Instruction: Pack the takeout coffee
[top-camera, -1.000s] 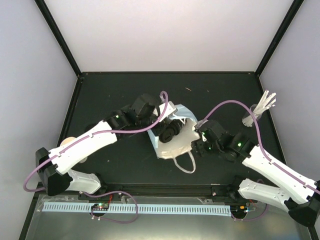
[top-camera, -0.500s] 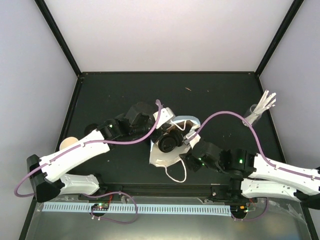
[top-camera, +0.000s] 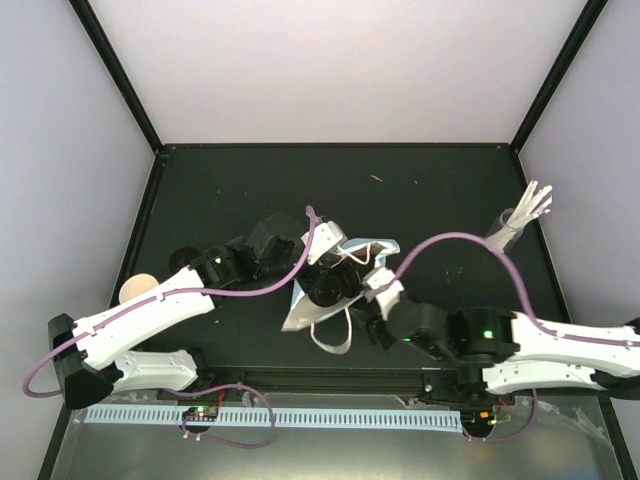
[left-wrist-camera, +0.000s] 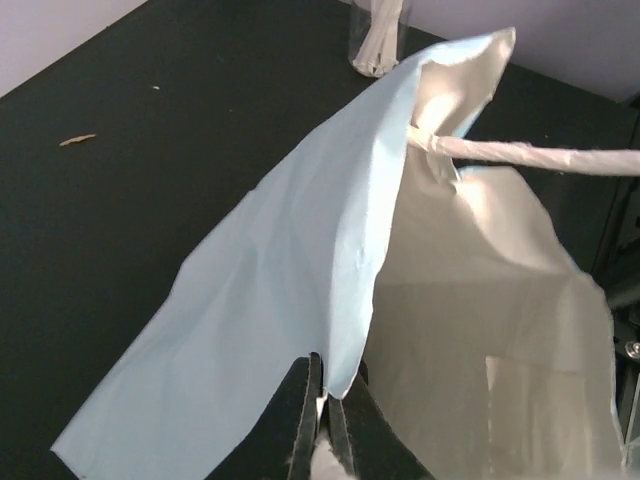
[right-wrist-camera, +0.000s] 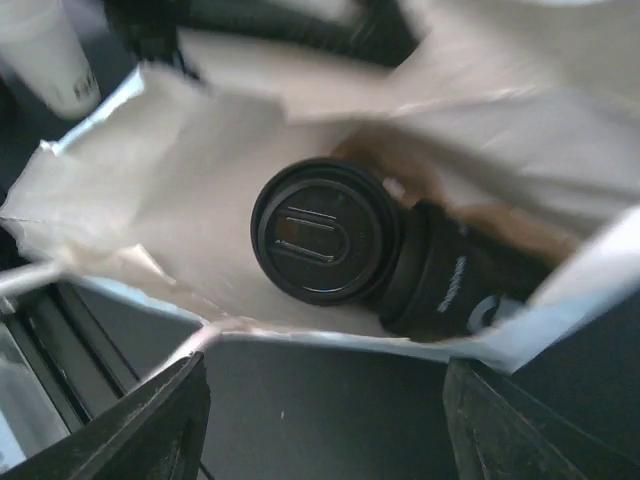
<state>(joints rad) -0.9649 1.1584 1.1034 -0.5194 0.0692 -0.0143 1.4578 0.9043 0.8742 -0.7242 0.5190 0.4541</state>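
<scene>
Pale-blue paper, white inside, fills the middle of the overhead view: the paper bag (top-camera: 300, 312) lies slumped on the dark table (top-camera: 430, 190) with its mouth gaping toward the lower right. The left pincer (left-wrist-camera: 320, 385) is clenched on the bag's thin rim, holding that flap up. The right pincer (right-wrist-camera: 325, 365) stands released with nothing between its fingers, facing the mouth. Inside, in the centre of the right wrist view, sits a cup (right-wrist-camera: 430, 285), its black lid (right-wrist-camera: 325, 245) facing the camera; a second cup (right-wrist-camera: 50, 60) stands outside at the upper left. The likely trouble is the single pinch: a pull could tear the paper or let it slip, collapsing the mouth. The right fingers could also snag the loose white handle (top-camera: 335, 340), dragging the bag and rolling the cup out.
</scene>
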